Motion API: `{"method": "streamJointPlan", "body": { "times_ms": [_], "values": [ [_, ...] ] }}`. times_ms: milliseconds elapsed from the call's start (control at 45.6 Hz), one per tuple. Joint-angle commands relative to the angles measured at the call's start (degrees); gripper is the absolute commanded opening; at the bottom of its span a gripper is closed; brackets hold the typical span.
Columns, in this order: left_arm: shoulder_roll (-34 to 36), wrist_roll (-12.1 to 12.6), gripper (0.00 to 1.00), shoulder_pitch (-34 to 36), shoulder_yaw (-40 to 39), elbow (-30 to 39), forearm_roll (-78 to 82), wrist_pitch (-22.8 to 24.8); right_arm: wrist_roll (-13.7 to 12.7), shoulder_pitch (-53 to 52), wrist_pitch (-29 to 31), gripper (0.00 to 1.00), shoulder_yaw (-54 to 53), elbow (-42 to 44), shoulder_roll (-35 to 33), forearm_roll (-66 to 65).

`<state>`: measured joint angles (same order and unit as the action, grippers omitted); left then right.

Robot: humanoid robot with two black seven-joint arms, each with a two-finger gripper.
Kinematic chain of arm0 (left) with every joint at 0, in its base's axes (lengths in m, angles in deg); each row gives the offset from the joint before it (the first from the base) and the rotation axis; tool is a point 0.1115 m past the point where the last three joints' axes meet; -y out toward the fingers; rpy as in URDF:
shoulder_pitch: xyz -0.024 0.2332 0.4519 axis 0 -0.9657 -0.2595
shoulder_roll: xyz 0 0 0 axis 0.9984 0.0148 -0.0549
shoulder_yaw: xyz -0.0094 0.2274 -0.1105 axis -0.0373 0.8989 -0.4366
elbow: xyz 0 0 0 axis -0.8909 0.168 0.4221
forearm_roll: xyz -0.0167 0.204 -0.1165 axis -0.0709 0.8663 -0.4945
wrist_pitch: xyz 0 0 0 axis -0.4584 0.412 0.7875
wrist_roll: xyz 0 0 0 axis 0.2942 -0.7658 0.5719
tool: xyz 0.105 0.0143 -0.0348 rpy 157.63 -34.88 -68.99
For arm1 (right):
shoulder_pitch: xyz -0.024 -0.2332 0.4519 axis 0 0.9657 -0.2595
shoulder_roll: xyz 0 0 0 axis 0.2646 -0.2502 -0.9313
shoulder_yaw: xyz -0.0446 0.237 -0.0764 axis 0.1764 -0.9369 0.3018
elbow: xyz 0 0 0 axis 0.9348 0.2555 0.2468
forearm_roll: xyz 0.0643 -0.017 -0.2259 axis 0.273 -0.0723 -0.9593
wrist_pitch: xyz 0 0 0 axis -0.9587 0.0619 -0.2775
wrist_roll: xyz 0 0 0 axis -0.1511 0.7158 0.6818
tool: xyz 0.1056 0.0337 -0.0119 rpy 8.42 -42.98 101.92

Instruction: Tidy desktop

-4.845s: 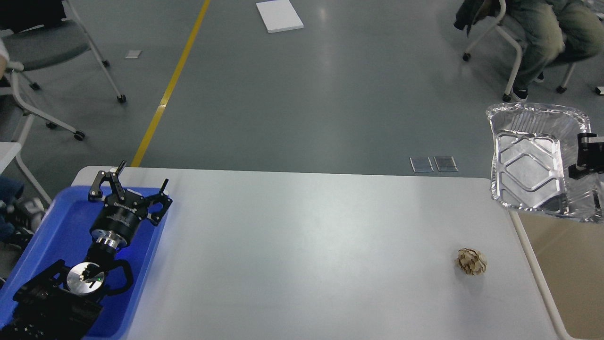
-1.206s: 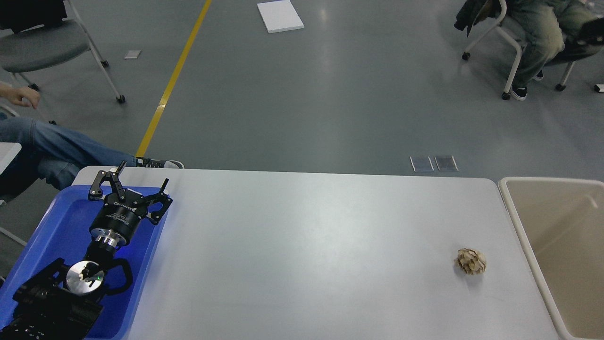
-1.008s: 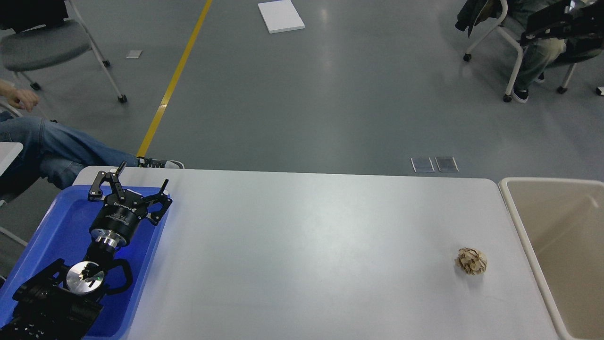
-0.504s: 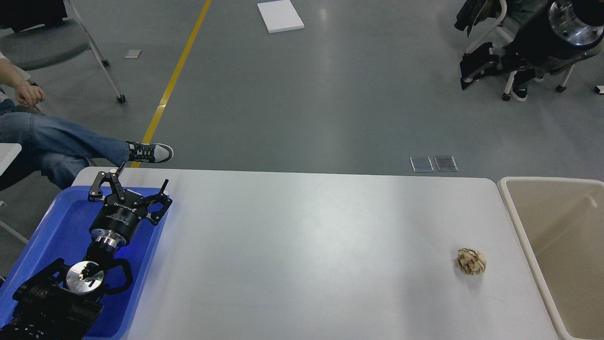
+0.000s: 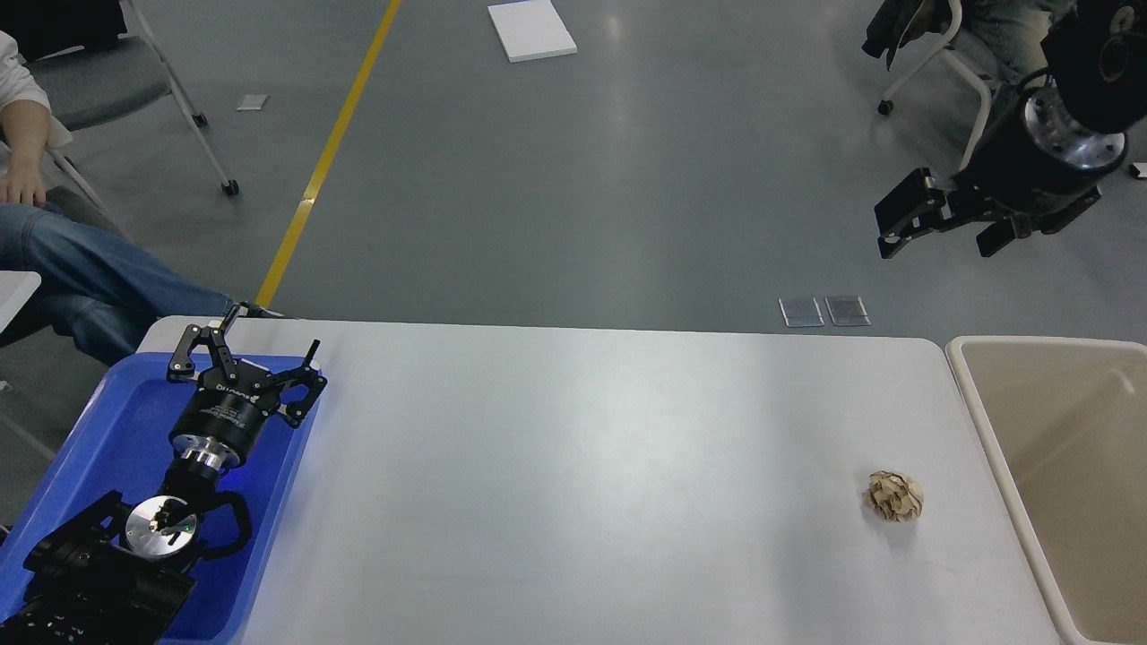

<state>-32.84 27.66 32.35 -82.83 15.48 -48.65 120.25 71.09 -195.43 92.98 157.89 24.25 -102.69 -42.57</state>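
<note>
1. Desktop (image 5: 573, 466): the white-grey tabletop with rounded corners fills the lower part of the head view, spanning from the blue tray on the left to the beige bin on the right, with grey floor beyond its far edge.
2. At the far left, a seated person's jeans-clad leg (image 5: 81, 278) and a hand resting on it show beside a grey wheeled chair (image 5: 90, 72).
3. A blue plastic tray (image 5: 107, 430) sits on the desktop's left end, reaching to the near edge of the view.
4. The left gripper (image 5: 269, 345) hangs over the tray's far right corner; its two thin fingers are spread wide with nothing between them.
5. A yellow line (image 5: 327, 152) runs across the floor, and a white flat board (image 5: 530, 30) lies farther back.
6. Two small clear plates (image 5: 824, 310) lie on the floor just past the table's far edge.
7. A crumpled tan paper ball (image 5: 894, 496) rests on the desktop near its right end, close to the bin but apart from it.
8. The right gripper (image 5: 950, 224) is raised above the floor, beyond the table's far right corner, well apart from the paper ball; its jaws stand apart and hold nothing.
9. A beige rimmed bin (image 5: 972, 412) stands against the desktop's right edge.
</note>
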Motion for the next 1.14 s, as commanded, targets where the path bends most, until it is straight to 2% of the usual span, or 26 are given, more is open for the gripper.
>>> {"method": "streamJointPlan", "body": {
  "times_ms": [0, 592, 921, 1118],
  "values": [
    [0.00, 0.00, 1.00, 0.00, -0.01, 0.02, 0.00, 0.00, -0.37, 2.48, 0.35, 1.00, 0.03, -0.23, -0.50, 0.00],
    [0.00, 0.00, 1.00, 0.00, 0.08, 0.02, 0.00, 0.00, -0.46, 2.48, 0.35, 1.00, 0.20, -0.50, -1.55, -0.79],
    [0.00, 0.00, 1.00, 0.00, 0.08, 0.02, 0.00, 0.00, -0.90, 1.51, 0.35, 1.00, 2.14, -9.19, -1.73, -1.05],
    [0.00, 0.00, 1.00, 0.00, 0.08, 0.02, 0.00, 0.00, -0.90, 1.69, 0.35, 1.00, 2.05, -9.64, -1.55, -0.96]
  ]
}}
